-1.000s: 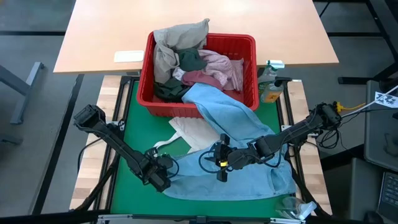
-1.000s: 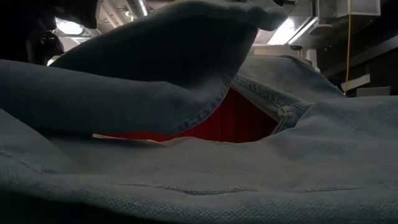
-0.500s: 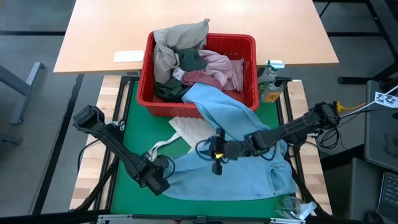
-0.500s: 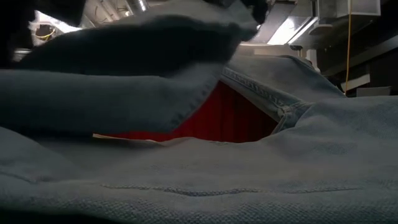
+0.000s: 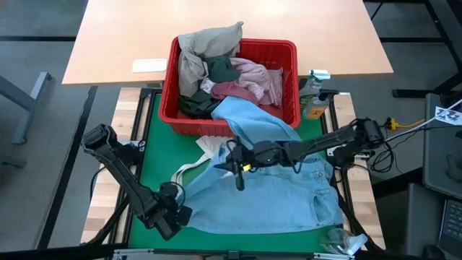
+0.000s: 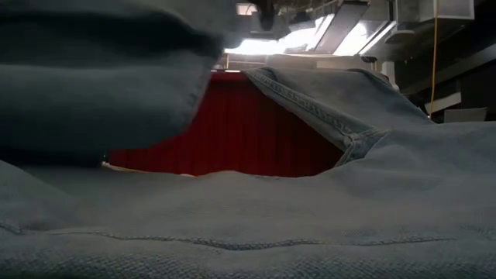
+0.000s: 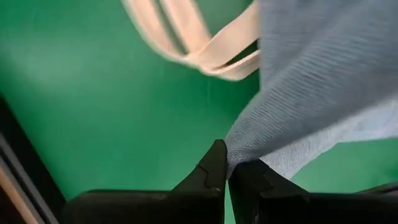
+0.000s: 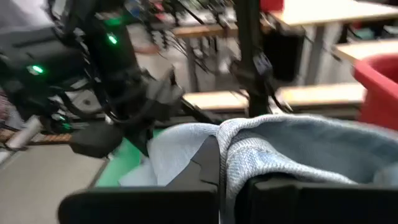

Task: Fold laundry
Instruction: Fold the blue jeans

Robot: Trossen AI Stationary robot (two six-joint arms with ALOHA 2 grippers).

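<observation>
We are only starting on the laundry. Our left gripper (image 5: pixel 170 217) is near the front-left corner of the green mat (image 5: pixel 155 155), jaws closed on the edge of the light blue garment (image 5: pixel 267 202), as the left wrist view shows the cloth pinched between the fingers (image 7: pixel 214 168). Our right gripper (image 5: pixel 237 167) is reaching across over the middle of the mat, jaws clamping a raised fold of the same garment. The garment is lying spread over the mat on the worktop, one end trailing up over the rim of the red basket (image 5: pixel 289 50). We judge that no fold is finished yet; we are just laying this piece out. The beige, dark green, pink and maroon pieces (image 5: pixel 216 68) are sitting heaped in the basket, unfolded. A white tote bag (image 5: pixel 216 152) is lying partly under the blue cloth.
</observation>
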